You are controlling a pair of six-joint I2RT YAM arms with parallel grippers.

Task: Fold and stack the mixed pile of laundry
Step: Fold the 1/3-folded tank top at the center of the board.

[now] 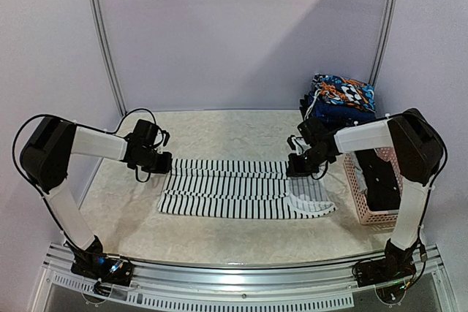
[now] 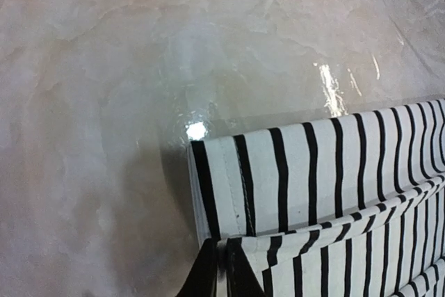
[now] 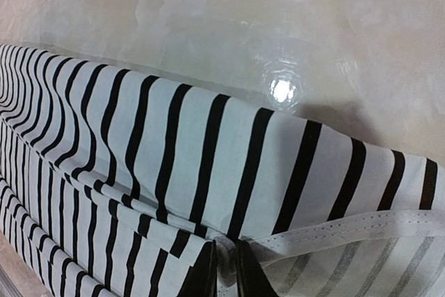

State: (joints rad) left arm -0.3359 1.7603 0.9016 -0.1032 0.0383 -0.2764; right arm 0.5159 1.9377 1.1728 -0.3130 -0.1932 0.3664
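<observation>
the left claw (image 1: 162,168) is pressed nearly together, pinching the striped garment (image 1: 234,195) at its 10 o'clock corner. the right claw (image 1: 296,169) pinches the hem at the 2 o'clock corner likewise. the garment lies flat in the middle of the table (image 1: 219,133), with bare surface at 12 o'clock and the pink basket (image 1: 360,206) close at 3 o'clock.

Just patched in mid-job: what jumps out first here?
The black-and-white striped cloth garment spread across the middle of the pale marbled table, with the left tool and right tool pinching its far corners. Then the pink plastic lattice basket at the right edge, with a patterned folded stack behind it.
</observation>
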